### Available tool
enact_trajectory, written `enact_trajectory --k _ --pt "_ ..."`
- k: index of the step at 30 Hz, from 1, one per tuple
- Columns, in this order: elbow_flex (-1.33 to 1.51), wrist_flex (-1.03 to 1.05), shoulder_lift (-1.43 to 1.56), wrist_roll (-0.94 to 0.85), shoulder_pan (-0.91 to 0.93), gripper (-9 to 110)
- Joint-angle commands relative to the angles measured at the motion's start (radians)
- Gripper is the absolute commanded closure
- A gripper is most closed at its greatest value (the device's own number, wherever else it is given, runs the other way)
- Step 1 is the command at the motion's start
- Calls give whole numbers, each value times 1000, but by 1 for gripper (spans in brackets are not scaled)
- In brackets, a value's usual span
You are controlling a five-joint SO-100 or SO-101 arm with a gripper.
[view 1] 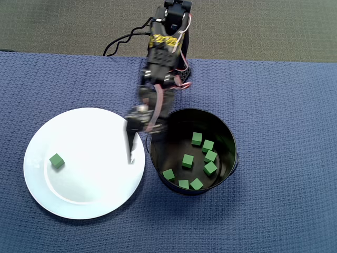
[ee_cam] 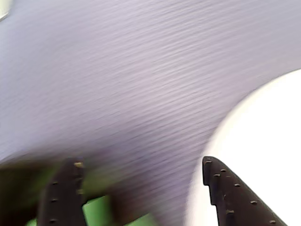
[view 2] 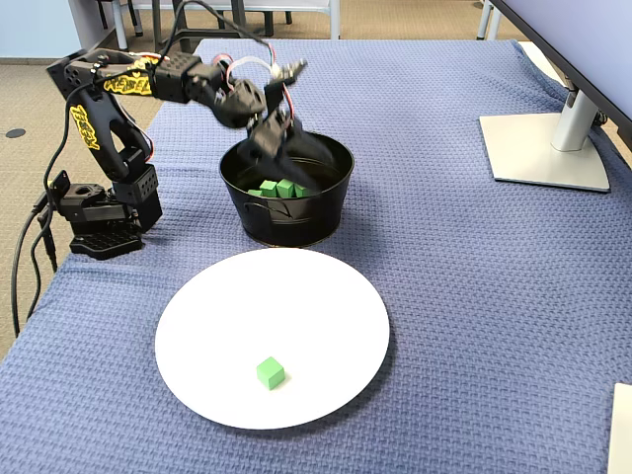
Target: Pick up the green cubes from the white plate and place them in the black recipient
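One green cube (view 1: pixel 57 161) (view 2: pixel 270 372) lies on the white plate (view 1: pixel 89 184) (view 2: pixel 316 326), toward its left side in the overhead view. Several more green cubes (view 1: pixel 187 161) (view 2: pixel 279 188) rest inside the black recipient (view 1: pixel 235 156) (view 2: pixel 296 222) just right of the plate. My gripper (view 1: pixel 140 138) (view 2: pixel 280 138) (ee_cam: pixel 141 161) hovers over the gap between the recipient's rim and the plate's edge. Its jaws stand about half open and hold nothing. The wrist view is blurred, with the plate (ee_cam: pixel 268 141) at right and green smears (ee_cam: pixel 96 212) at the bottom.
A blue woven cloth (view 1: pixel 284 105) covers the table. The arm's base (view 2: pixel 99 217) and its cables sit at the table's left edge in the fixed view. A monitor stand (view 2: pixel 543 148) stands at the far right, and a white object (view 2: pixel 622 425) shows in the bottom right corner.
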Motion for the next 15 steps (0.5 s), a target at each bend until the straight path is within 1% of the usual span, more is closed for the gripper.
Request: enact_trajectory --k 1,5,12,15 --pt "-86 -120 -80 -64 155 69" --pt "-29 -258 -138 -67 259 66" --pt "9 -400 -249 -67 433 68" --pt "29 -509 -324 -100 482 68"
